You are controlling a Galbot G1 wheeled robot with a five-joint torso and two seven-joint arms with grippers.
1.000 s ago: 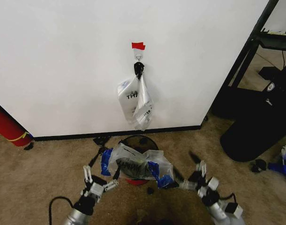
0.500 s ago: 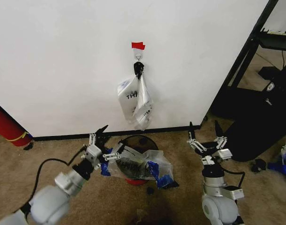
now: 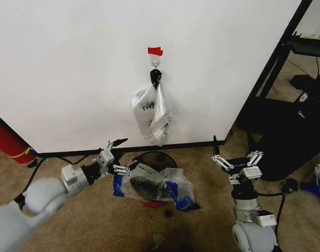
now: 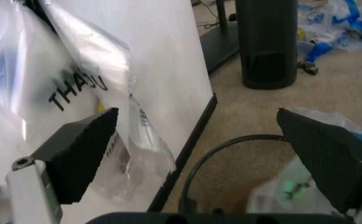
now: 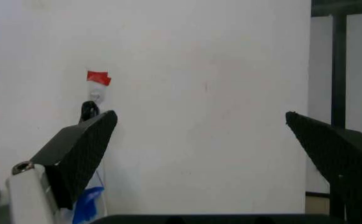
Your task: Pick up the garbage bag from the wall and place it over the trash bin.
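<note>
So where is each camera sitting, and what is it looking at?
Head view: sits high, looks down at the wall, the garbage bag over the trash bin; shows both arms, left gripper and right gripper open.
Left wrist view: faces the wall, the hanging THANK YOU bag and the bin's rim; shows its own fingers.
Right wrist view: faces the wall and red tape; shows its own fingers.
Shared: all see the wall.

Red cylinder (image 3: pixel 5 140) far left by baseboard; large glossy black bin (image 3: pixel 286 137) right; black shelf frame (image 3: pixel 286 39) beyond.
</note>
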